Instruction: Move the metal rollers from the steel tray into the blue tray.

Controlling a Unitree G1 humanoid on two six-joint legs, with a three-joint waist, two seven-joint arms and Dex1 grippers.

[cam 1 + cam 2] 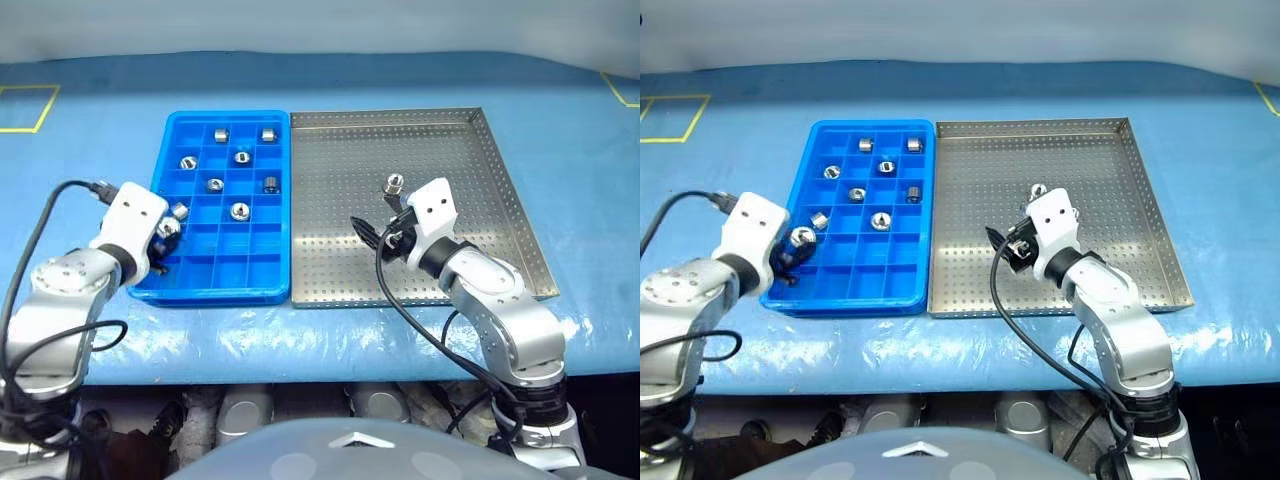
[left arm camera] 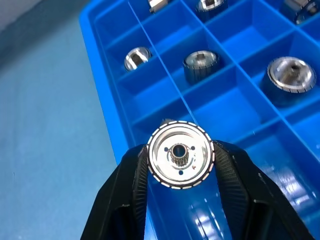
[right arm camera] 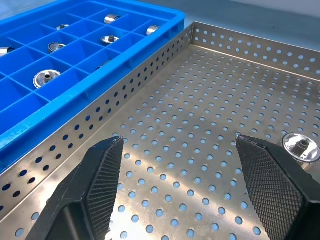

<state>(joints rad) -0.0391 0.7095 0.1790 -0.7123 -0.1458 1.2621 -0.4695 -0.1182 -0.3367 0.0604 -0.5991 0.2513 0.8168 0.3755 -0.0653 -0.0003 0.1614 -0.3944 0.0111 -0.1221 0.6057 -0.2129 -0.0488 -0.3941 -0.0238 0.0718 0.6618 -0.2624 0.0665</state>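
The blue tray point(image 1: 222, 291) lies left of the steel tray point(image 1: 340, 150), the two side by side. Several metal rollers point(image 1: 240, 211) sit in separate compartments of the blue tray. One roller point(image 1: 394, 183) lies on the steel tray's perforated floor. My left gripper point(image 2: 180, 162) is shut on a roller point(image 2: 180, 155), hovering over the blue tray's near left compartments. Over the middle of the steel tray my right gripper point(image 3: 179, 145) stands open with nothing between its fingers, and the lone roller point(image 3: 301, 146) lies just beyond one fingertip.
Both trays rest on a blue table covering point(image 1: 90, 150). Yellow tape marks sit at the far left point(image 1: 25, 108) and far right point(image 1: 622, 90). The table's front edge runs just below the trays.
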